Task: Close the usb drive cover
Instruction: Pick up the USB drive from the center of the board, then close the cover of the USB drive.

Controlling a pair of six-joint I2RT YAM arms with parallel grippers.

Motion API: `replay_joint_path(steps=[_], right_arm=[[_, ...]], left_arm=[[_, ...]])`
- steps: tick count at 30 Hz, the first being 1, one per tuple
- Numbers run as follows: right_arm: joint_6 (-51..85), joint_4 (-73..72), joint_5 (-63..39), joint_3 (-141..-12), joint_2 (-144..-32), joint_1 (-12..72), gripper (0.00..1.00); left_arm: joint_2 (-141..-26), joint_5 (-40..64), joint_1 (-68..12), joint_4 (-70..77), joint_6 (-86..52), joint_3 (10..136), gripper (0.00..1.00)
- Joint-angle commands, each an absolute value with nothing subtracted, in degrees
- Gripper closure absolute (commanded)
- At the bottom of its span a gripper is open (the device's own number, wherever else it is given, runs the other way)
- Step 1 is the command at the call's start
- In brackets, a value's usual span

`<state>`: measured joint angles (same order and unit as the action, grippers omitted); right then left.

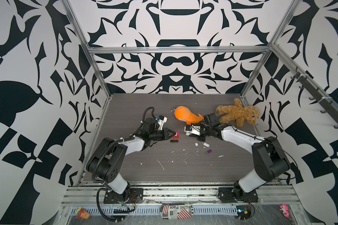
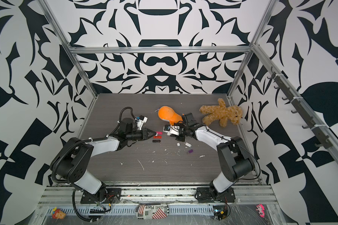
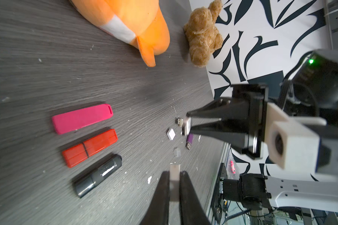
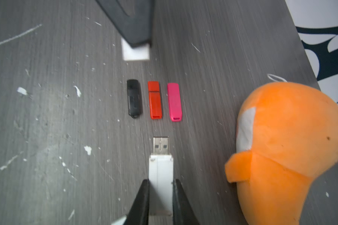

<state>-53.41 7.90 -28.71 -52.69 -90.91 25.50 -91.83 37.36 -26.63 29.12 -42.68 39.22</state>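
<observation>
My right claw (image 4: pixel 160 183) is pinching the white usb drive (image 4: pixel 161 167), plug bare; my left claw (image 3: pixel 174 173) is gripping a white cap (image 3: pixel 175 183).

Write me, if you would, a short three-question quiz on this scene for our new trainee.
1. True or false: the right gripper is shut on a white USB drive whose metal plug is bare.
2. What is the left gripper shut on? A) a coin B) a white cap C) nothing
3. Fill in: between the pink drive and the black drive lies a ___ drive.
Key: 1 true; 2 B; 3 red, the red drive.
</observation>
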Motion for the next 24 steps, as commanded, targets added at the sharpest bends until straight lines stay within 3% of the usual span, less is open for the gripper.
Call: replay_joint_path(steps=[1,24], right_arm=[[-47.83,-0.95,-28.46,-50.56,-89.19,27.84,0.87],[-41.65,-7.87,-26.74,-49.49,-90.31,32.82,0.88]], left_arm=[[-90.18,37.00,-25.99,33.38,-45.76,37.19,0.87],[-91.28,37.18,-26.10,36.14,-47.27,36.13,0.87]])
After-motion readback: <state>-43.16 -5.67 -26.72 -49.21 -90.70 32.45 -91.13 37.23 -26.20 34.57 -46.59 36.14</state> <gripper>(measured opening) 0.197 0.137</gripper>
